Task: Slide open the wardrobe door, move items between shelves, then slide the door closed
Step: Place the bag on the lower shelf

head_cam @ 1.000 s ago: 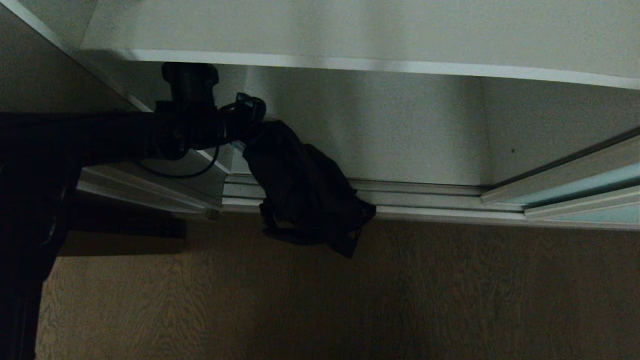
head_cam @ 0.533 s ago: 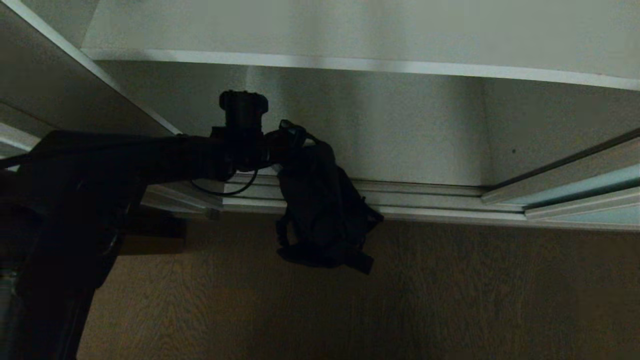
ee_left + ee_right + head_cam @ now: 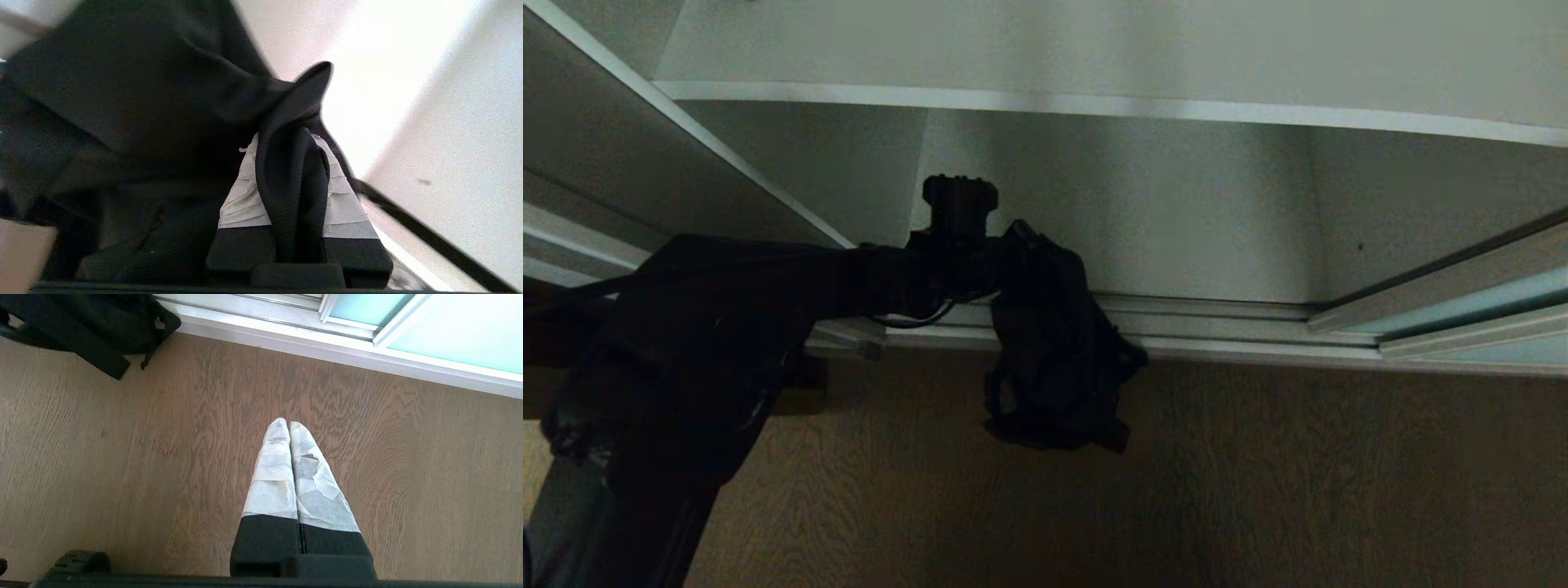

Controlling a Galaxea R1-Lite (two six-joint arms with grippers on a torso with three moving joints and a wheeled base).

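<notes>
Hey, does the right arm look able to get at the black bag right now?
Probably not as it stands. The right gripper is shut, parked pointing at the wooden floor, well clear of the black bag, which hangs from the left gripper.

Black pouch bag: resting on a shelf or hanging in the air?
Hanging. The left gripper is shut on the black pouch bag by its fabric; it dangles before the floor track, below the shelf.

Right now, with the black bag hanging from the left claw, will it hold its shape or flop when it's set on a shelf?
Probably flop: the black bag sags in folds below the left claw, which pinches only a bunched fold of fabric. Its loose strap end dangles, so it may snag the shelf edge. It looks light.
</notes>
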